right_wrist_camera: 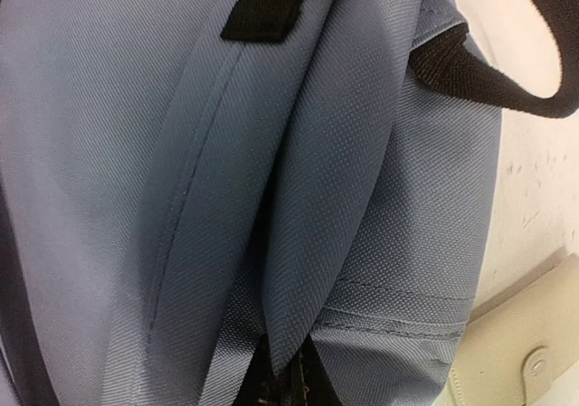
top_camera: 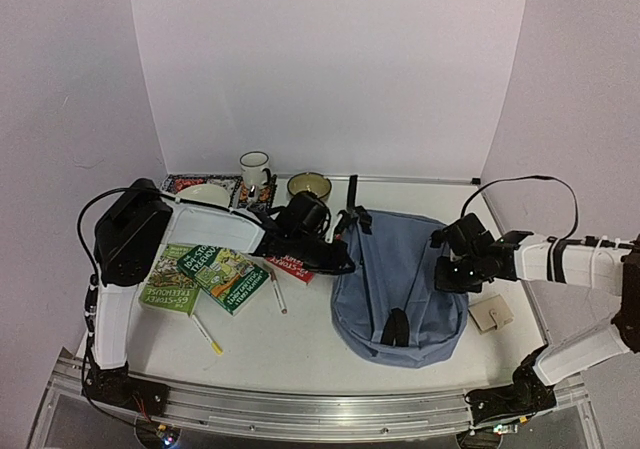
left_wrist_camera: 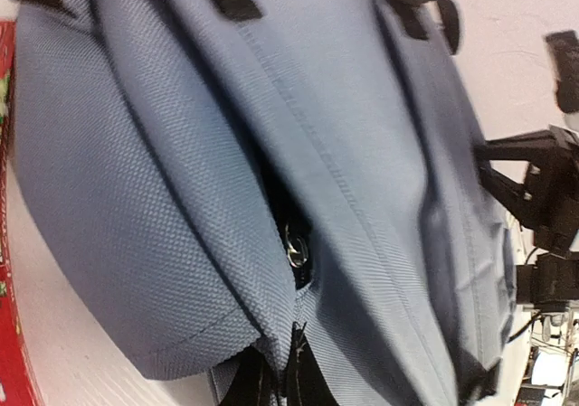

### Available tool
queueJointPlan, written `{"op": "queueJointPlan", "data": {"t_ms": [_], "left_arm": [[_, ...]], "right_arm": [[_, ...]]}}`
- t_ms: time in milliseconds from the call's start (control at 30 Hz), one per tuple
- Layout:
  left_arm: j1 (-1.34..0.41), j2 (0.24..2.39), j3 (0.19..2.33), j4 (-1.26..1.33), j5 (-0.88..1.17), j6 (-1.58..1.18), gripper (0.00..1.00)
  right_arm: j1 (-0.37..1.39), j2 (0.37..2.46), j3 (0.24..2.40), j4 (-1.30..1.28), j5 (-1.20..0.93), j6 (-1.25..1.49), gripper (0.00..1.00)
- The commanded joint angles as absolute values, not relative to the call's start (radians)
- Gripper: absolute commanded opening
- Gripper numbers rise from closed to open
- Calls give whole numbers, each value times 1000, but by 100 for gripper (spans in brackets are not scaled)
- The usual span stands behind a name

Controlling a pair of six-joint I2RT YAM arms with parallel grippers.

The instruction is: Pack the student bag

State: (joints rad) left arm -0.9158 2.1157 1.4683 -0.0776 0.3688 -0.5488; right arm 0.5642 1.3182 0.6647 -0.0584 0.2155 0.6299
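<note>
The student bag [top_camera: 400, 279] is a large grey-blue backpack lying flat at centre right, with black straps at its far end. My left gripper [top_camera: 345, 261] is at the bag's left edge and is shut on a fold of its fabric [left_wrist_camera: 291, 356]. A metal zipper pull [left_wrist_camera: 297, 243] shows in a dark gap just above the pinch. My right gripper [top_camera: 447, 271] is at the bag's right edge and is shut on another fold of the bag [right_wrist_camera: 294, 370]. The fingertips of both are mostly hidden by fabric.
Two green books [top_camera: 205, 274], a red book [top_camera: 290, 267] and two pens [top_camera: 277, 291] [top_camera: 207, 334] lie left of the bag. A mug [top_camera: 255, 171], a bowl [top_camera: 308, 186] and a plate [top_camera: 205, 193] stand at the back. A beige wallet [top_camera: 491, 314] lies right of the bag.
</note>
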Motion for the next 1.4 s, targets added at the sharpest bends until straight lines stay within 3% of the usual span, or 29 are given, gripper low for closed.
{"op": "queueJointPlan", "data": {"t_ms": [0,400,900,1000,1100,1267,1367], "left_arm": [[-1001,1901,1488,28,385,-557,0],[-1244,1717,1338,150,59,-594,0],[-1357,1921,1354,315,-277,-651,0],[-1358,1975,1370,339,-300,-693,5],[-1357,2009,1357,347,-320,-727,16],[-1357,1920,1241,347,-368,-765,51],[-1357,1840,1157,346,-386,-780,61]], "right_arm": [[575,1277,833,-76,226,488,0],[575,1429,1284,-186,262,49,0],[569,1737,1428,45,122,-202,0],[562,1789,1446,68,93,-225,0],[554,1817,1459,69,86,-221,20],[553,1758,1391,68,86,-209,47],[553,1688,1325,61,66,-190,56]]}}
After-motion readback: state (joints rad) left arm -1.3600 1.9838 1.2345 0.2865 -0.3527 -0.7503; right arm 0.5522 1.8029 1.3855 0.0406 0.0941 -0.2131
